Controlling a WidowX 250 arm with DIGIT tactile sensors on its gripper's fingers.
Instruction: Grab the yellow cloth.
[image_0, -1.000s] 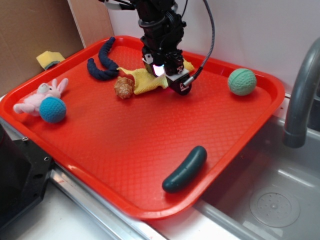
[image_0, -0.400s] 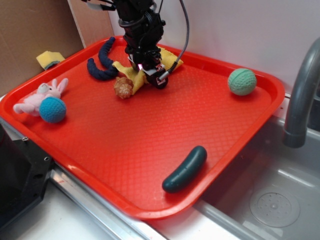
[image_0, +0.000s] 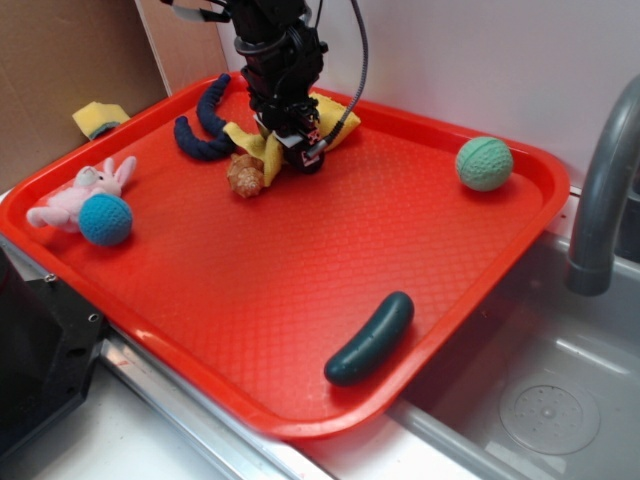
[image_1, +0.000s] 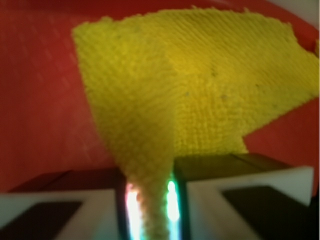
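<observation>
1. The black robot gripper (image_1: 150, 200) pinches a fold of the soft, mustard-yellow rumpled cloth (image_1: 200, 90) between its two fingers (image_1: 240, 200). The fingers are still closing on that fold. The cloth sits at the back of the big red plastic tray (image_0: 440, 260), which is the surface under everything.

2. Only a thin ridge of cloth is caught. If the arm lifts fast, the fold may slip out and the cloth may drop back down.

3. The rest of the cloth lies rumpled on the tray. It may drag as it rises, and that pull can tug the fold loose.

4. A small brown bumpy toy (image_0: 245, 175) lies just beside the cloth, maybe touching its edge. The cloth may snag it and carry or roll it along.

5. A dark blue curved knitted toy (image_0: 200, 130) lies near the cloth too. A swinging corner may brush it.

6. The green ball (image_0: 484, 163) and the dark green pickle-shaped toy (image_0: 370, 338) are well apart, so they look safe.
</observation>
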